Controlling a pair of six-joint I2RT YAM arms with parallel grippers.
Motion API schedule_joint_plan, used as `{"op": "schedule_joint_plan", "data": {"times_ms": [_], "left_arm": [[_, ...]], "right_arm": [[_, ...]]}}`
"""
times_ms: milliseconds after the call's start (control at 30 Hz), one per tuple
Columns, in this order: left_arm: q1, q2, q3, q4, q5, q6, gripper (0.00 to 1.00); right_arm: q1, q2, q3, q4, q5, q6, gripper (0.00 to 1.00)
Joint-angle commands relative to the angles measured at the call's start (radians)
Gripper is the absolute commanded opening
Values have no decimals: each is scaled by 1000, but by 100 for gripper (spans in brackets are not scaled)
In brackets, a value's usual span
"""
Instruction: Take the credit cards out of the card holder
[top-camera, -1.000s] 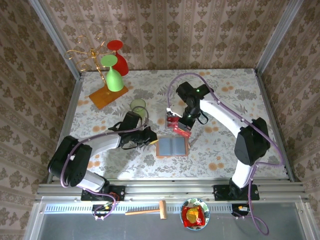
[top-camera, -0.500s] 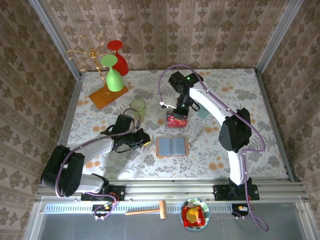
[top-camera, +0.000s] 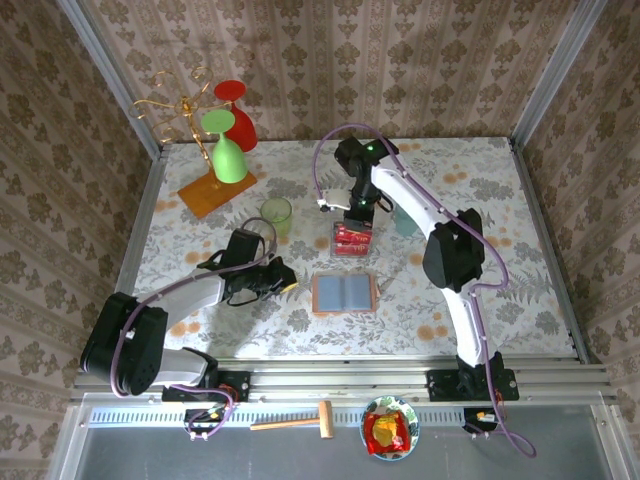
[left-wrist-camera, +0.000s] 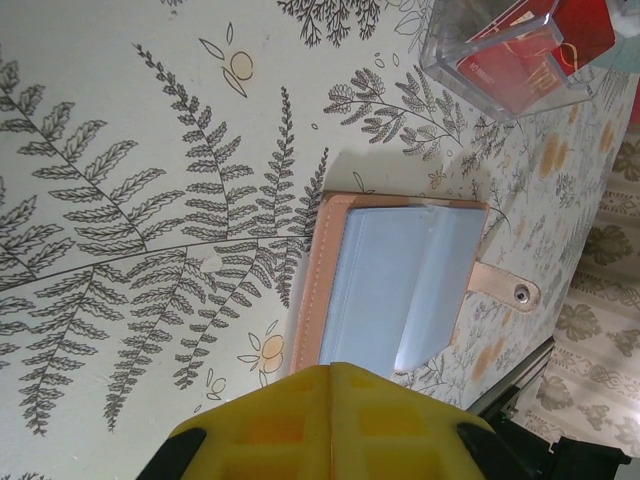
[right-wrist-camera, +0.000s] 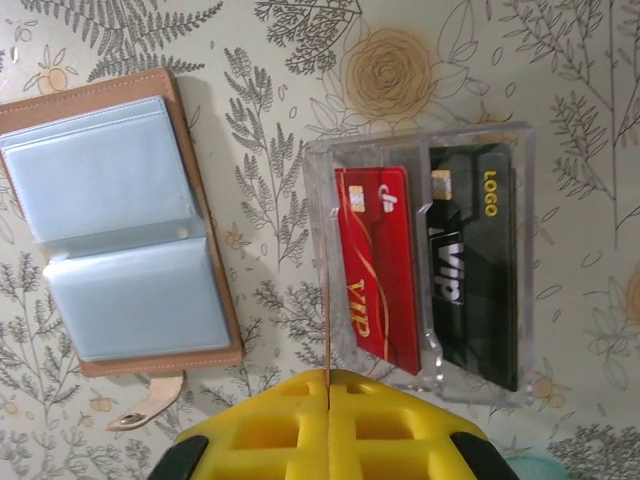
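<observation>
Cards (right-wrist-camera: 378, 270) lie in the box (right-wrist-camera: 425, 137) at the wallet's (top-camera: 343, 293) twelve o'clock; left fingers (left-wrist-camera: 270, 425) clenched, clenched right fingers (right-wrist-camera: 265, 425) might clip its rim, spilling them

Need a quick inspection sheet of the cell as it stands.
Surface: floral tablecloth, flat.
Job's things: card holder open, pockets look empty; red and black credit cards in clear box.
Clutter: green cup, gold rack with glasses.
Grippers: left gripper shut beside holder; right gripper shut above box, possibly pinching a card edge-on.
Cables: purple cable looped off right arm.
Surroundings: wallpapered walls, hammer below rail.
</observation>
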Motion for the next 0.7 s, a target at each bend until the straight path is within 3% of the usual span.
{"op": "schedule_joint_plan", "data": {"times_ms": [0,667], "left_arm": [[7,9,22,-46,-6,24,8],[54,1,18,-74,-10,29,9]], "right_arm": [[-12,51,70,-59,21,-46,0],[-16,199,132,-84,-23,-81,3]]}}
